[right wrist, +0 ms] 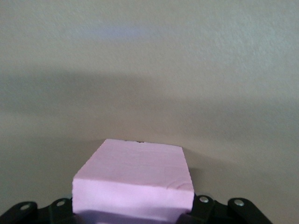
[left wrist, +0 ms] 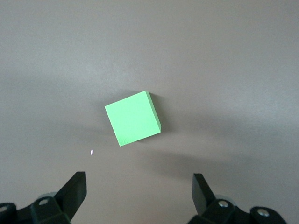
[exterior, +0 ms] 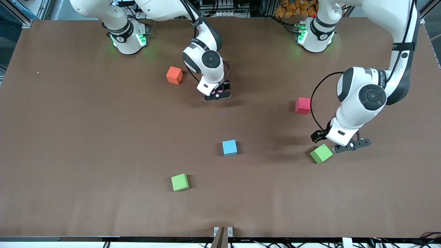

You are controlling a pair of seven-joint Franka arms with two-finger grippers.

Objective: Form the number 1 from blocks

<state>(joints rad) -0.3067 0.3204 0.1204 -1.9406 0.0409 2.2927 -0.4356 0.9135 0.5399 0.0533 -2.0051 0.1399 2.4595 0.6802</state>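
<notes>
Across the table (exterior: 69,137) in the front view, orange (exterior: 174,75), red (exterior: 303,105), blue (exterior: 229,147) and two green blocks (exterior: 180,182) (exterior: 321,153) are lying well apart; no "1" is forming yet (almost everything is left to do). From the left wrist, the left gripper (left wrist: 139,189) is hovering wide open over a green block (left wrist: 133,118); from the right wrist, the right gripper (right wrist: 133,207) is clamping a pink block (right wrist: 135,179) above bare table.

Pink block (right wrist: 133,179) cut off by frame edge, hiding right fingers.
</notes>
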